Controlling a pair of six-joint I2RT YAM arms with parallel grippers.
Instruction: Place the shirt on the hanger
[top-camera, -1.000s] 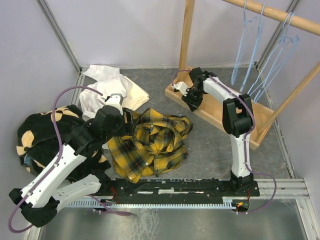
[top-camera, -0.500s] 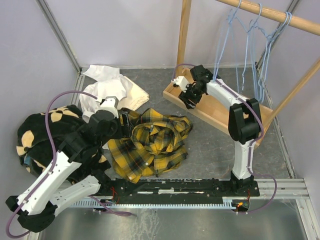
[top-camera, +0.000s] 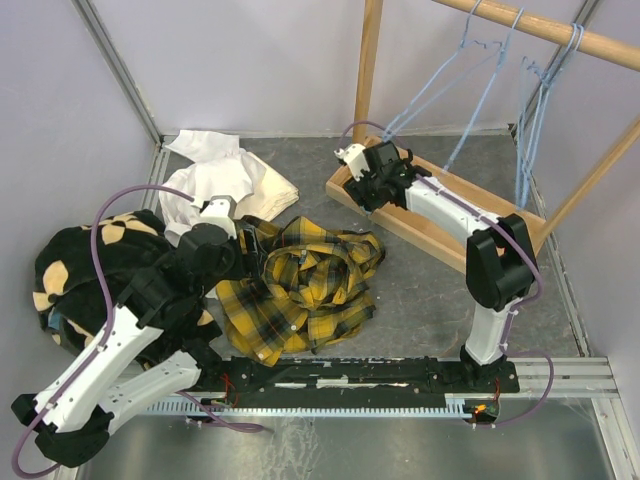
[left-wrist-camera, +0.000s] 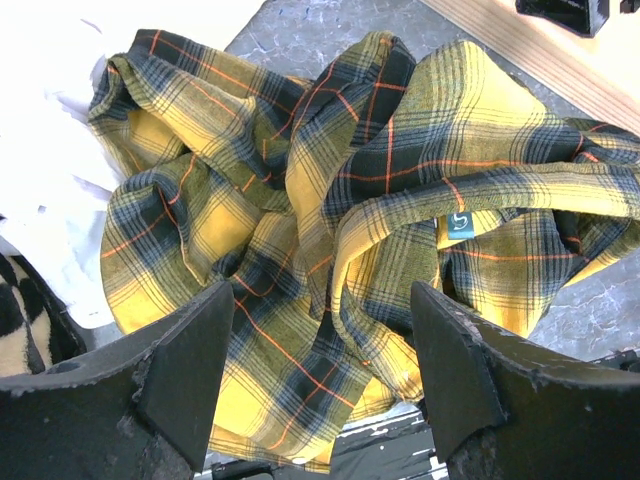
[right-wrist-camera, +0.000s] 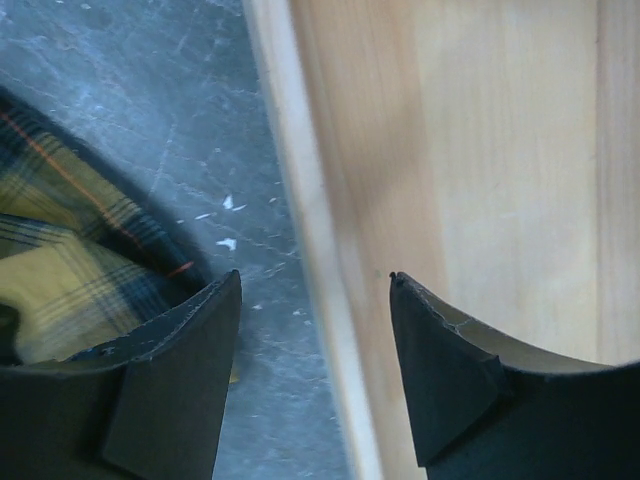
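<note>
The shirt (top-camera: 305, 290) is seen crumpled in a heap on the grey table (top-camera: 420, 290), near its middle and in front of the left arm. No sleeve or hem is laid out flat. The heap's long axis runs diagonally, from the near left to the far right, with its far-right end directed towards the wooden rack base (top-camera: 440, 225). The collar is turned upwards near the middle of the heap, and a small label (left-wrist-camera: 460, 225) is shown inside it. At its far-left edge the shirt is touched by the white garment (top-camera: 225, 180), and a black fleece (top-camera: 90, 260) is piled to its left.

The left gripper (left-wrist-camera: 322, 295) is held above the shirt with its jaws wide apart; nothing is gripped between them.

The right gripper (right-wrist-camera: 315, 278) is positioned over the left edge of the rack base, where wood meets table. Its jaws are also apart, and nothing is held between them.

The hanger (top-camera: 428, 88) is hooked on the wooden rod (top-camera: 560, 35) next to the upright post. It is tilted, with its triangle slanting down and to the left, towards the right gripper. The other hangers (top-camera: 530, 130) are hung farther right on the rod, the middle one also slanting down and to the left, the far-right one pointing almost straight down.
</note>
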